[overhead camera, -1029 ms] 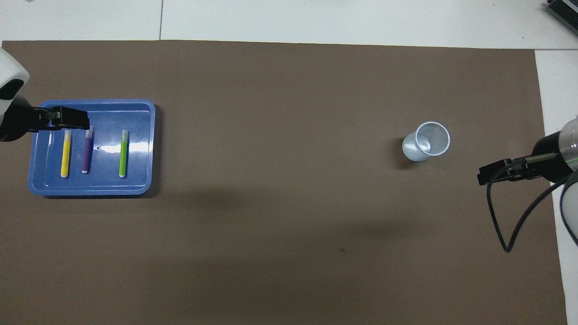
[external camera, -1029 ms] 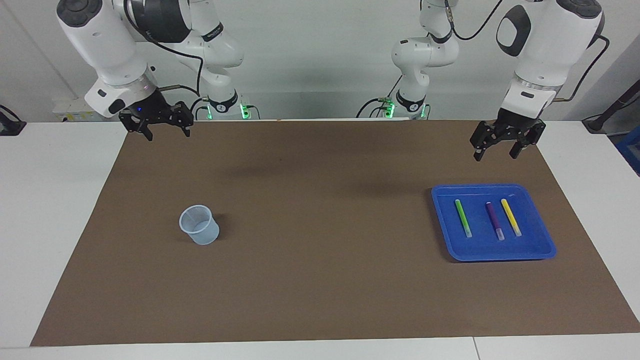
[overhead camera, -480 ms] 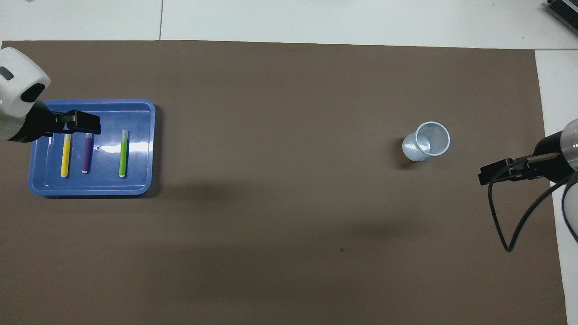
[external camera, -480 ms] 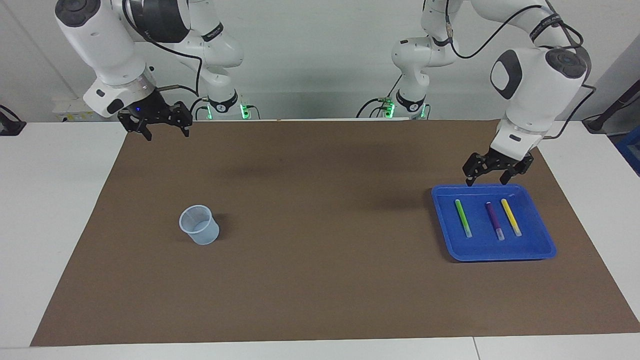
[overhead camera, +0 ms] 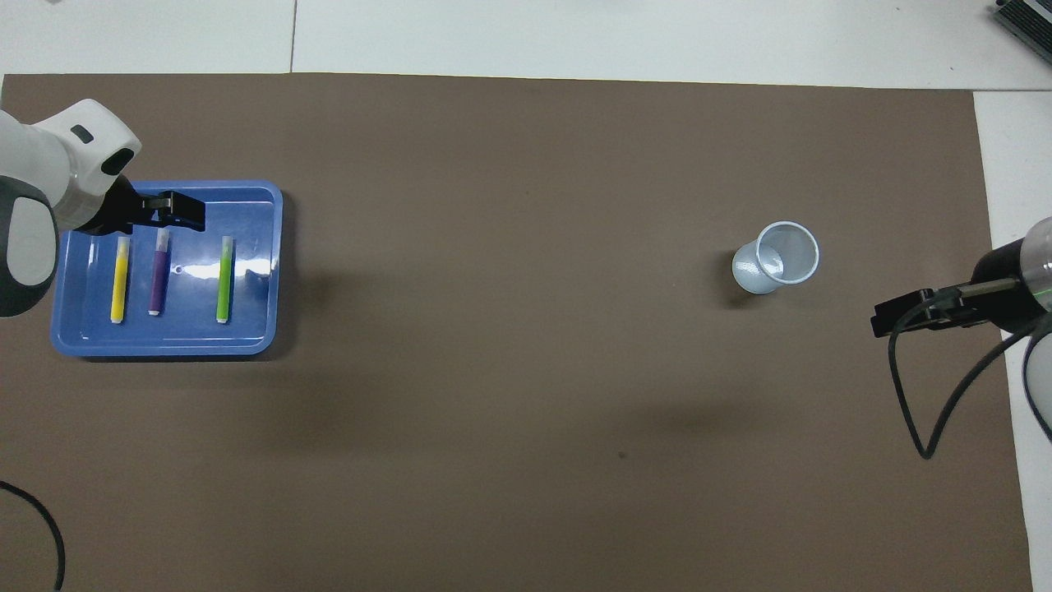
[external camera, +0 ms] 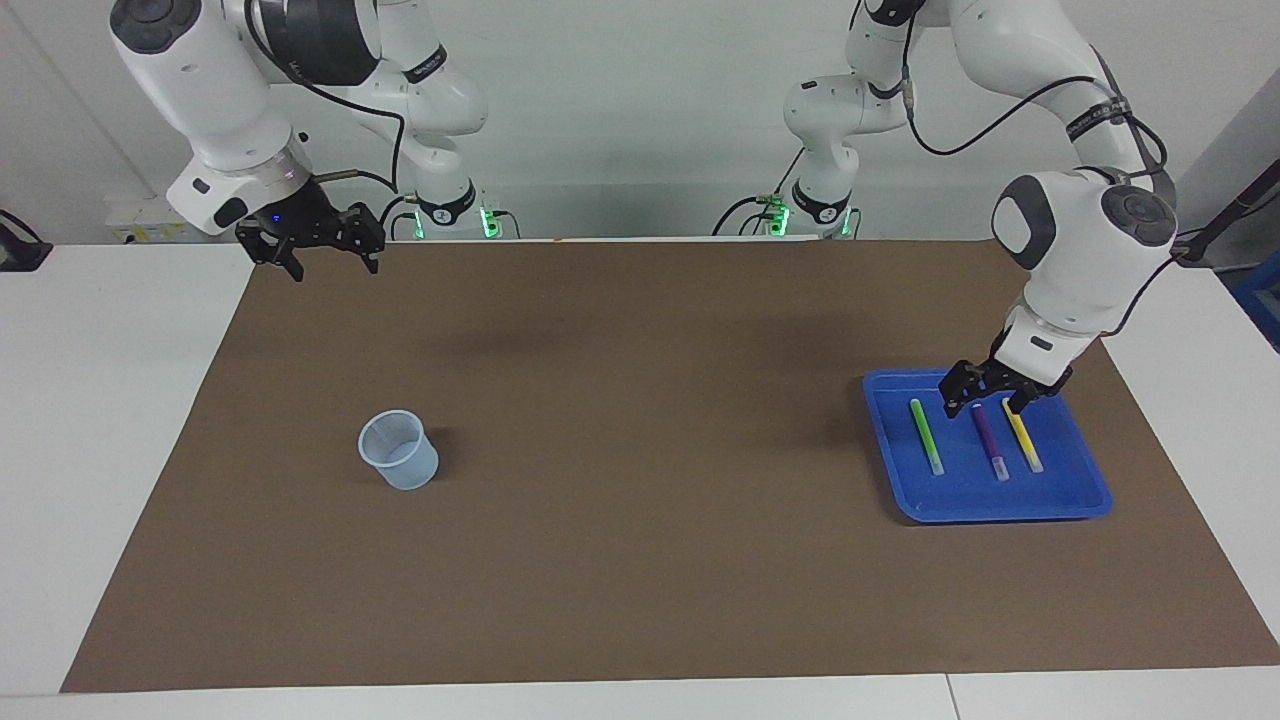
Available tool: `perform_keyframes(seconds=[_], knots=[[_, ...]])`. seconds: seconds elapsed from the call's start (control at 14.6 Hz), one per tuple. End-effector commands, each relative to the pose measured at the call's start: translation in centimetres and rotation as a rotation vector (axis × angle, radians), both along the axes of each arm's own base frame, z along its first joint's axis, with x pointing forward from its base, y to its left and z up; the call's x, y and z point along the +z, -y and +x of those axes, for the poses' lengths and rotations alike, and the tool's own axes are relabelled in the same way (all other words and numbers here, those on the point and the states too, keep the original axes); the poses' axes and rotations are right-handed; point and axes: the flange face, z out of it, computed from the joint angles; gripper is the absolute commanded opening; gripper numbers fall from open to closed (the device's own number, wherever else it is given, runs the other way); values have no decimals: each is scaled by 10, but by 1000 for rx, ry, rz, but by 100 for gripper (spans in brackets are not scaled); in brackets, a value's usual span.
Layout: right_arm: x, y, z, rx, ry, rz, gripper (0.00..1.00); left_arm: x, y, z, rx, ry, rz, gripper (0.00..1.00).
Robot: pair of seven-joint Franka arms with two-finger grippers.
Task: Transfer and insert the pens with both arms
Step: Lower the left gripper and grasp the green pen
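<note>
Three pens lie side by side in a blue tray (external camera: 1000,512) at the left arm's end of the table: green (external camera: 926,437), purple (external camera: 990,442) and yellow (external camera: 1024,437). They also show in the overhead view: yellow, purple (overhead camera: 156,279), green. My left gripper (external camera: 981,408) is open and empty, well above the tray, not yet at a pen. It also shows in the overhead view (overhead camera: 168,220). My right gripper (external camera: 325,262) is open and empty, and waits in the air over the mat's corner at the right arm's end.
A pale translucent cup (external camera: 400,452) stands upright on the brown mat toward the right arm's end; it also shows in the overhead view (overhead camera: 777,259). The tray (overhead camera: 251,329) sits near the mat's edge. A black cable (overhead camera: 920,411) hangs from the right arm.
My left gripper has come down and forward from above the mat's edge to well above the tray, not yet at a pen. The right gripper, the pens and the cup have stayed put.
</note>
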Motion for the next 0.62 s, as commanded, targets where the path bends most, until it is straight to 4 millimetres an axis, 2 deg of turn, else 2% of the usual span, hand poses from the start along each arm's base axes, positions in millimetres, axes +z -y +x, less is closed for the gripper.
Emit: perform_keyframes(seconds=[0.0,0.27,0.55], knots=[[0,4,-7,12,20,2,100,-32,-2,6,-14,-9,4,100],[-1,3,-7,16,20,2,100,-72,-4,-5,-10,-51,1,100],[-1,4,-7,18,20,2,100,-90,-13,-14,-11,-81,2,100]])
